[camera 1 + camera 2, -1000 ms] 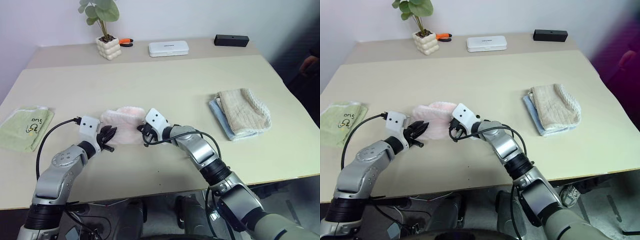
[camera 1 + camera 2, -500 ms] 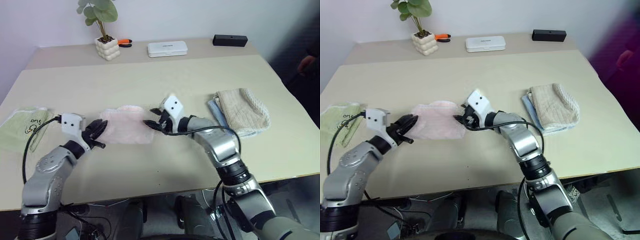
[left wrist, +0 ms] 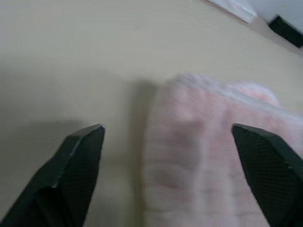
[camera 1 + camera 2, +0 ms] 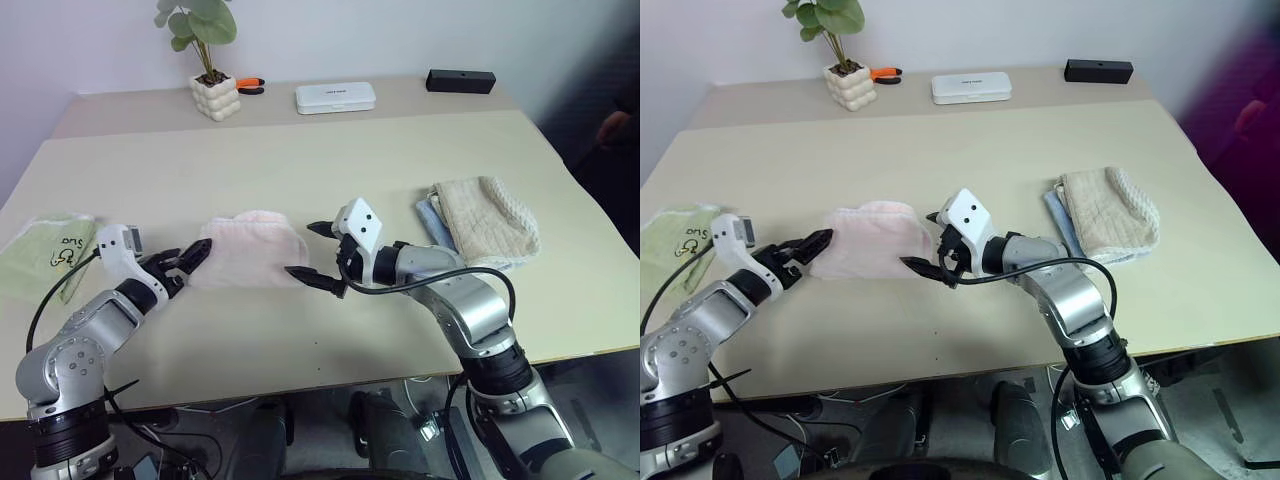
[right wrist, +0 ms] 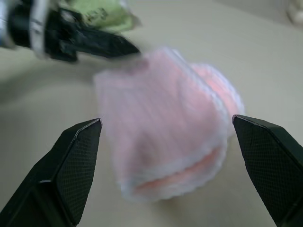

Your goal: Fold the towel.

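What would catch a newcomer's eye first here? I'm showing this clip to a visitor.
The folded pale pink fluffy towel lies mid-table, flanked by both open grippers: the left gripper at one end, the right gripper at the other, neither holding it. Next come the beige knitted cloth to the right and the light green towel at the table's left edge.

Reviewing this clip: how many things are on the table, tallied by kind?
Cloths: 4 – pink towel, green towel, beige knitted cloth, light blue cloth under it
Potted plant: 1
Pliers with orange handles: 1
White case: 1
Black box: 1
Total: 8
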Controlling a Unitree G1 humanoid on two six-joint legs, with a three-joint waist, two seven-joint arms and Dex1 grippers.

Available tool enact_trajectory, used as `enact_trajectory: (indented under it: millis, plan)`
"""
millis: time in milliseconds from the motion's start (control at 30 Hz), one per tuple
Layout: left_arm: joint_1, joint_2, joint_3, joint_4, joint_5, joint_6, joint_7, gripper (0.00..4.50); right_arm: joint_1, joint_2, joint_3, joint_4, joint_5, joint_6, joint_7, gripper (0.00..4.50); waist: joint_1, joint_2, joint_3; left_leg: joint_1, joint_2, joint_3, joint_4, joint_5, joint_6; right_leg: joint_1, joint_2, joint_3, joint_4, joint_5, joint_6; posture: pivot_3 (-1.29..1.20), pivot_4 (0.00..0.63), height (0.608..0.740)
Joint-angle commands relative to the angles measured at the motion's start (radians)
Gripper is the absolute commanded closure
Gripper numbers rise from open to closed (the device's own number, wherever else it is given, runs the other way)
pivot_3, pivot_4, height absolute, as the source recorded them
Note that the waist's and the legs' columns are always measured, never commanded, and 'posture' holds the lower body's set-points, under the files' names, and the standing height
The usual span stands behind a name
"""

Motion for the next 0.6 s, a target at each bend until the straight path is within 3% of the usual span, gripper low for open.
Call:
enact_trajectory:
  millis: [33,133,233,467,600]
  plan:
    - [-0.019,0.015,-0.012,0.012,-0.069,0.096,0.001,0.06,0.017,-0.054,-0.016,-0.100,0.050,-0.011,0.054,0.00,0.002,0.000,0.000,0.000,0.000,0.000,0.000,0.000,0.000,0.000,0.000,0.000,0.000,0.000,0.000,0.00,0.150,0.740]
    - [-0.033,0.003,-0.048,0.039,-0.084,0.140,-0.010,0.06,0.034,-0.097,-0.014,-0.130,0.062,-0.023,0.075,0.00,0.005,0.000,0.000,0.000,0.000,0.000,0.000,0.000,0.000,0.001,0.000,0.000,-0.001,0.000,0.000,0.00,0.150,0.740]
    - [-0.043,-0.009,-0.072,0.046,-0.078,0.152,-0.012,0.84,0.039,-0.112,-0.008,-0.136,0.060,-0.031,0.069,0.00,0.006,0.000,0.000,0.000,0.000,0.000,0.000,0.000,0.000,0.001,0.000,0.000,-0.001,0.000,0.000,0.00,0.150,0.740]
    - [-0.061,-0.060,-0.080,0.068,-0.089,0.154,-0.007,4.38,0.056,-0.124,0.010,-0.149,0.050,-0.042,0.051,0.00,0.007,0.000,0.000,0.000,0.000,0.000,0.000,0.000,0.000,0.001,0.000,0.000,-0.001,0.000,0.000,0.00,0.150,0.740]
    - [-0.071,-0.098,-0.049,0.069,-0.112,0.136,0.018,4.45,0.061,-0.131,0.017,-0.150,0.050,-0.045,0.044,0.00,0.008,0.000,0.000,0.000,-0.001,0.000,0.000,0.000,0.000,0.001,-0.001,0.000,-0.001,0.000,0.000,0.00,0.150,0.740]
